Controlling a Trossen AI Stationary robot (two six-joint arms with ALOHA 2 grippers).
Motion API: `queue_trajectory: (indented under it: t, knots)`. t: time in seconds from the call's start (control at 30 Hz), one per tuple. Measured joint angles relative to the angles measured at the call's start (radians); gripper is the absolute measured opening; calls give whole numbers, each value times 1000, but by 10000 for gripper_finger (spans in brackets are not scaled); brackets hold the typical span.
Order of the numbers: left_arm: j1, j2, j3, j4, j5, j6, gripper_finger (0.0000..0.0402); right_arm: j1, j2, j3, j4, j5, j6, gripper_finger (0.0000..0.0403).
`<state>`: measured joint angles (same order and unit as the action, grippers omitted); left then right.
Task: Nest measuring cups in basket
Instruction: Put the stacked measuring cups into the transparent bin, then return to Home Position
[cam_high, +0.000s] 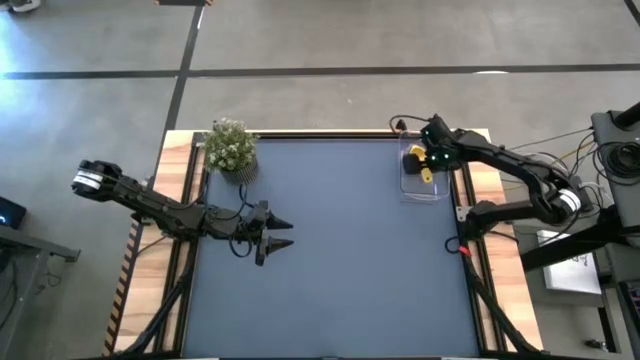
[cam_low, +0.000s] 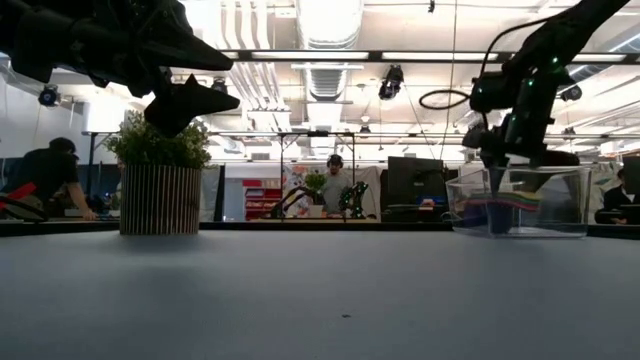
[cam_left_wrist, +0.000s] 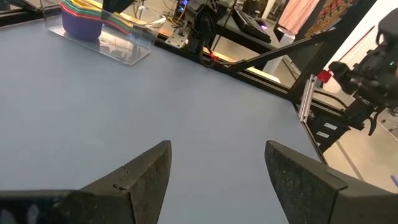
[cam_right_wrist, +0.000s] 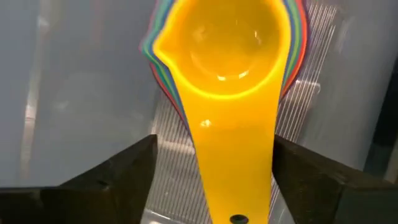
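The clear basket (cam_high: 424, 186) stands near the table's far right corner and holds the nested measuring cups (cam_low: 510, 206). The yellow cup (cam_right_wrist: 227, 43) sits on top of the stack, with coloured rims showing around it and its flat handle (cam_right_wrist: 233, 162) pointing toward my wrist camera. My right gripper (cam_high: 432, 152) hangs over the basket, pointing down. It is open, with one finger on each side of the yellow handle and a gap showing beside it. My left gripper (cam_high: 285, 233) hovers open above the table's left middle, far from the basket (cam_left_wrist: 118, 43).
A small potted plant (cam_high: 231, 147) stands at the far left corner, on the table in a ribbed pot (cam_low: 158, 200). Blue table surface lies between the two arms. Cables and the arm mounts line the right edge. People sit in the room beyond the table.
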<state>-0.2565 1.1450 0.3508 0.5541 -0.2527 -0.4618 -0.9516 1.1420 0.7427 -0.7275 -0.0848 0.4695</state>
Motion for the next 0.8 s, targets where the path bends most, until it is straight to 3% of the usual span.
queue_trajectory:
  t: [0.2,0.53,0.63,0.8]
  knots:
    - [0,0,0,-1,0,0,241,0,-57,54,-51,6,-9,311]
    - [0,0,0,-2,0,1,241,7,-160,273,-214,37,-125,298]
    - [0,0,0,-2,0,11,241,66,-233,280,-156,22,-178,292]
    - [0,0,0,-2,-12,12,241,260,-403,169,71,5,-192,288]
